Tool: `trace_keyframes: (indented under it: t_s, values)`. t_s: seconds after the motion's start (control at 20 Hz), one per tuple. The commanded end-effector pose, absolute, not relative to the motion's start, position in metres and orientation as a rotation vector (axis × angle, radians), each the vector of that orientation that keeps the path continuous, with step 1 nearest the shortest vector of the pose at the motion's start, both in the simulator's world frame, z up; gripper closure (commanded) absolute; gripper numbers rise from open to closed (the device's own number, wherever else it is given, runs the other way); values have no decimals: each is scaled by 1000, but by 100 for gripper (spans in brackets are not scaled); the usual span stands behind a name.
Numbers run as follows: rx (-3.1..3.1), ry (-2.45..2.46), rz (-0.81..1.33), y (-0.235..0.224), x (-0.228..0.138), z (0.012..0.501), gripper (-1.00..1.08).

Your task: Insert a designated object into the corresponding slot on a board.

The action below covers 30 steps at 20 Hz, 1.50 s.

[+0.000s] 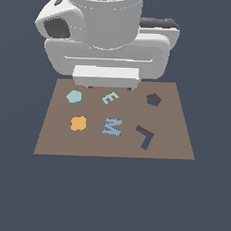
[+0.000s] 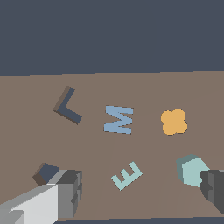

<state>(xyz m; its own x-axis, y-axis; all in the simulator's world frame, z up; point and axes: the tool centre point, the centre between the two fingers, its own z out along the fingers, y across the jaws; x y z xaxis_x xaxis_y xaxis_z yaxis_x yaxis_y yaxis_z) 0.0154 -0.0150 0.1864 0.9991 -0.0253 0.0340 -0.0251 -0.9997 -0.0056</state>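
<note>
The brown board (image 1: 175,133) lies flat below the arm. On the exterior view's left, near the far edge, sits the designated object, a pale teal pentagonal block (image 1: 74,96). The slot, a small dark polygon recess (image 1: 154,100), is at the far right of the board. My gripper (image 1: 110,87) hangs above the board's far edge, between block and slot. It is open and holds nothing. In the wrist view one finger (image 2: 65,192) partly overlaps the slot (image 2: 46,173). The other finger (image 2: 214,190) stands beside the block (image 2: 191,169).
A pale teal letter E (image 1: 110,97) lies under the gripper. A blue letter M (image 1: 112,126) and an orange rounded blob (image 1: 78,123) rest nearer the front. A dark L-shaped recess (image 1: 145,136) is at the front right. The arm's body hides the scene behind the board.
</note>
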Motion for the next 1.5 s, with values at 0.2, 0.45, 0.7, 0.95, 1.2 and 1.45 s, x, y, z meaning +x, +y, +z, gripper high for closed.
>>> trace_keyframes:
  t_s: [0.2, 0.45, 0.7, 0.95, 1.2, 1.45]
  values:
    - [-3136, 26, -53, -16, 14, 185, -92]
    - [-3136, -28, -50, -21, 8, 178, -92]
    - [-3134, -122, -46, -30, -1, 166, -92]
    - [-3127, -255, -40, -44, -13, 150, -92]
    - [-3109, -426, -32, -63, -27, 129, -92]
    - [-3077, -618, -22, -87, -40, 104, -92]
